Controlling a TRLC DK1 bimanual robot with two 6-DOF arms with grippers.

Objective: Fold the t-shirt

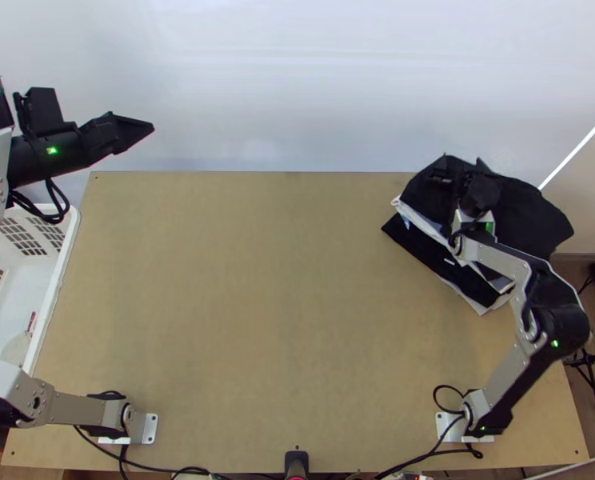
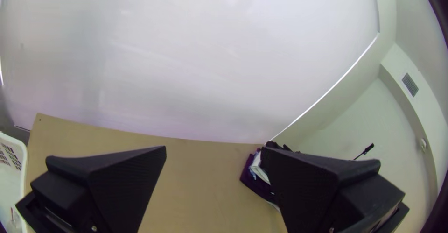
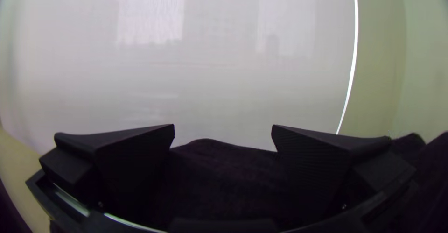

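T-shirt, black (image 1: 533, 220): one, rumpled, atop stacked dark and white garments (image 1: 422, 248), far right corner of worktop (image 1: 257, 320). Right claw (image 1: 463, 164): over the black cloth, fingers spread, released. Left claw (image 1: 150, 126): beyond far left corner, fingers parted, released. Basket, white (image 1: 56, 292): beside left edge.

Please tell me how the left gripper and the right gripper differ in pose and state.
The left gripper is near the table's far left corner, while the right gripper is at the pile of clothes on the far right. In the top view, the left gripper points rightward; the right gripper points toward the far edge. Both are open.
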